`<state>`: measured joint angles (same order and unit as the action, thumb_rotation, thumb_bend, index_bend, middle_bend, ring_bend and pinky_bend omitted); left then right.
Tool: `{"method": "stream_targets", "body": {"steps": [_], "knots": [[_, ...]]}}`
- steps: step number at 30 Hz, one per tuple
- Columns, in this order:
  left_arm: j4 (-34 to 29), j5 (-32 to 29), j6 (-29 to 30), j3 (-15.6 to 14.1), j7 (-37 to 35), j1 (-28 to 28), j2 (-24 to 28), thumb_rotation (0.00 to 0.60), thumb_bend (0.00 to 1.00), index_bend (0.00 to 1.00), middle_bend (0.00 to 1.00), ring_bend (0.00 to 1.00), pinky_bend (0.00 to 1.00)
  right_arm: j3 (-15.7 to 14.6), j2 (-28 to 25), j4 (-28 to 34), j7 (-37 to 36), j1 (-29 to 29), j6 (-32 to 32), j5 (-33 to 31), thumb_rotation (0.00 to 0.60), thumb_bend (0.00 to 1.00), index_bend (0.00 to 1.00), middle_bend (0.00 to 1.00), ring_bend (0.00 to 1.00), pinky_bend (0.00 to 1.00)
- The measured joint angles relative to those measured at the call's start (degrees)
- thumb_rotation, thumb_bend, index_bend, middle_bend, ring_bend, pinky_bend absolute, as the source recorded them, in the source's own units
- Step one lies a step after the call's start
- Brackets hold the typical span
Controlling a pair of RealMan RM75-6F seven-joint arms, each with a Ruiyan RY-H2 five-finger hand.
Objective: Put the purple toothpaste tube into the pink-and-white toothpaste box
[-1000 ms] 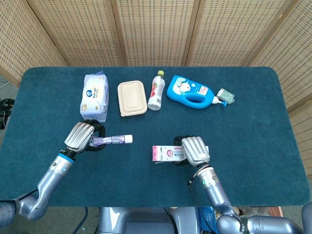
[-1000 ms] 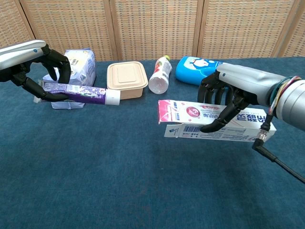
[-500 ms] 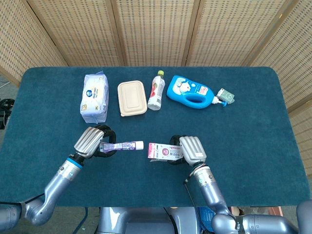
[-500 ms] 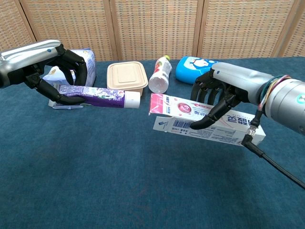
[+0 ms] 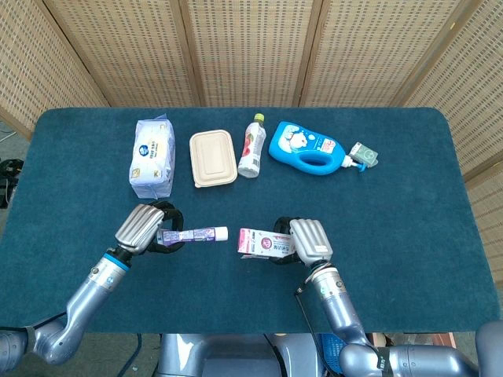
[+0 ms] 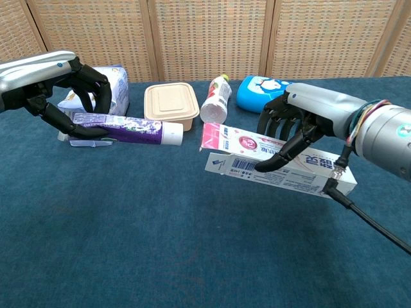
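My left hand (image 5: 144, 228) (image 6: 67, 86) grips the purple toothpaste tube (image 5: 195, 234) (image 6: 125, 129) by its flat end, and the white cap points right. In my right hand (image 5: 307, 240) (image 6: 292, 127) is the pink-and-white toothpaste box (image 5: 263, 244) (image 6: 257, 157), held level above the table with its open left end flap facing the tube. A small gap separates the cap from the box's open end. Both are held off the blue tabletop (image 5: 393, 212).
Along the back of the table lie a tissue pack (image 5: 152, 157), a beige lidded container (image 5: 213, 158), a small bottle (image 5: 251, 146) and a blue detergent bottle (image 5: 309, 148). Wicker screens stand behind the table.
Both hands moved inward, bringing tube and box close together end to end. Over the last half second the left hand drew the tube back slightly to the left.
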<state>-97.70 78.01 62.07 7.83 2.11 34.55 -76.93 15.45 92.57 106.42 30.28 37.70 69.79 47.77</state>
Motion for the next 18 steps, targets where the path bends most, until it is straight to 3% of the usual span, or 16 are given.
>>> {"method": "stream_targets", "body": {"steps": [18], "knots": [[-2.34,-1.27,-1.84,-0.2,-0.6,0.26,2.34,0.6,0.42,0.83,0.62,0.36,0.39,-0.1,0.08,-0.14,-0.88,0.43,0.8,-0.7,0.6,0.0,0.61,0.52,0.46,0.47]]}}
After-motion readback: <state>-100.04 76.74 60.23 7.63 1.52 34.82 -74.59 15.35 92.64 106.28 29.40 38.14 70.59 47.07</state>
